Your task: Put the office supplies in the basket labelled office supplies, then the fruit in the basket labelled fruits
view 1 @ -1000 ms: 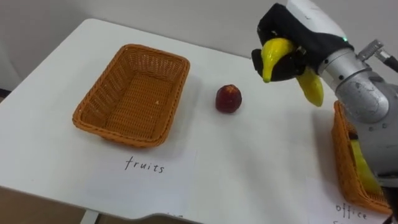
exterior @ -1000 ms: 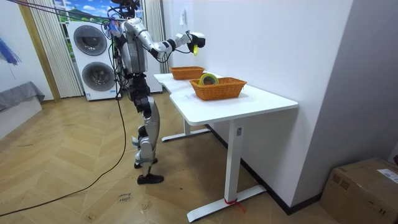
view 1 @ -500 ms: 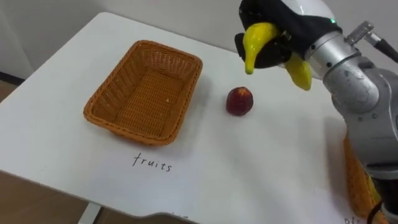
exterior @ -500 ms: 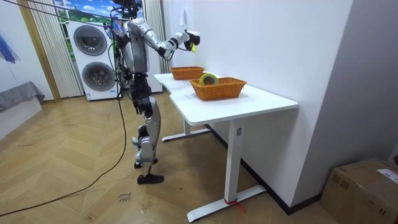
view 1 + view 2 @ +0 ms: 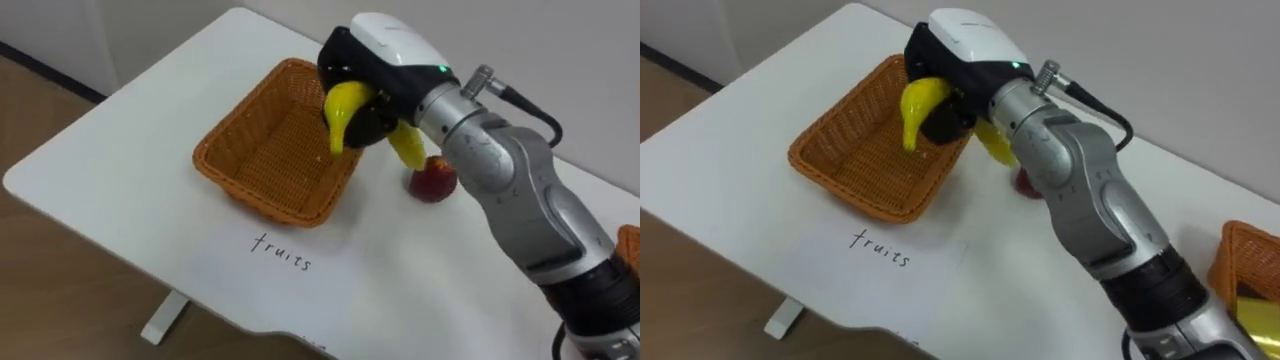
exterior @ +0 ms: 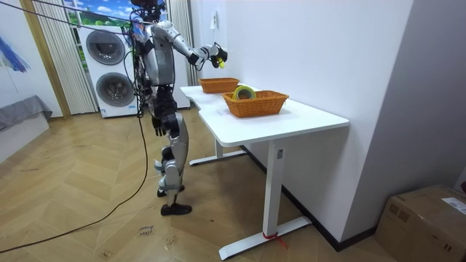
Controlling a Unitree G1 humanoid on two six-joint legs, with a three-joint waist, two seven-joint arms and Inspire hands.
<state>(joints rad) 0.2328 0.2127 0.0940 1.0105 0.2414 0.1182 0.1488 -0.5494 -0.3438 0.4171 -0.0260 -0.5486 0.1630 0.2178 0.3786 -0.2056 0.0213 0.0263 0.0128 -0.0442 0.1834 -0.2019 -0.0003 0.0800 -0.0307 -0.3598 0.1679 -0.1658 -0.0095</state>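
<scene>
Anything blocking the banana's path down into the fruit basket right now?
Nothing visible. The right hand holds the banana just above the basket's right rim, with bare wicker beneath. The apple rests on the table to the right, outside the basket.

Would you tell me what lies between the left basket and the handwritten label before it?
Nothing: bare table separates basket from label in the left eye view.

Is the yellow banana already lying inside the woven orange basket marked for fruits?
No, the right hand is curled round the yellow banana and holds it in the air above the woven orange basket.
</scene>
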